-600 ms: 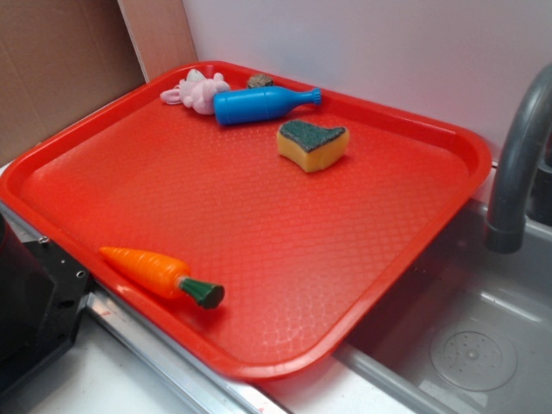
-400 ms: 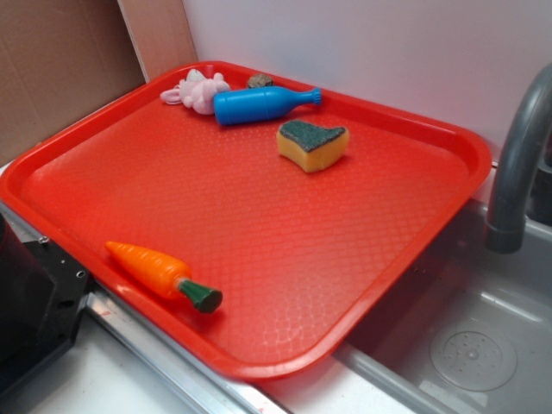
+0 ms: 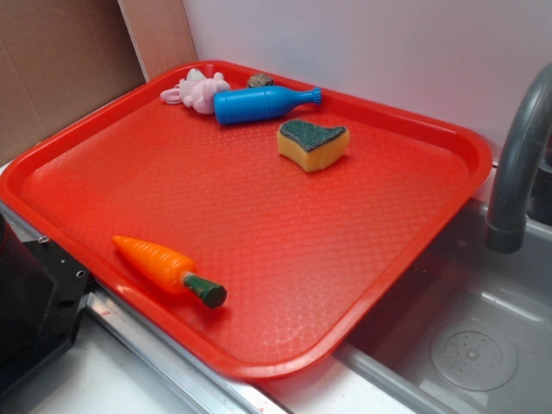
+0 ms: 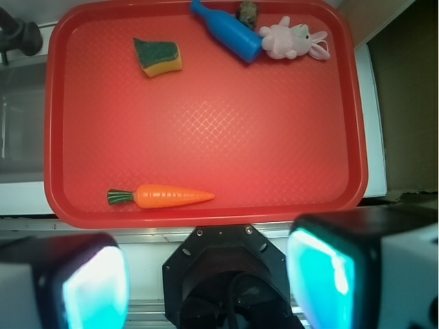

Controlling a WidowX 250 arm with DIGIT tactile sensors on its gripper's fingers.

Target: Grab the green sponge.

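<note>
The hand (image 4: 209, 277) hangs high over the near edge of the red tray (image 4: 65, 137), its two pads spread wide apart with nothing between them, so from the wrist view the whole tray can be taken in at once — it looks like a survey pose ahead of any reach. The green sponge (image 4: 158, 57) lies flat, scouring side up, well away on the far side of the tray and off toward the sink (image 3: 483, 345), free of its neighbours, which leaves room to come down around it. The blue bottle (image 4: 226, 31) lies just past it, beside a pink bunny toy (image 4: 295, 39). Closest to the hand is the orange carrot (image 4: 164, 197), along the near rim. Compared with a moment ago, only the carrot has shifted: it has slid and turned a little. The sponge has not moved.
</note>
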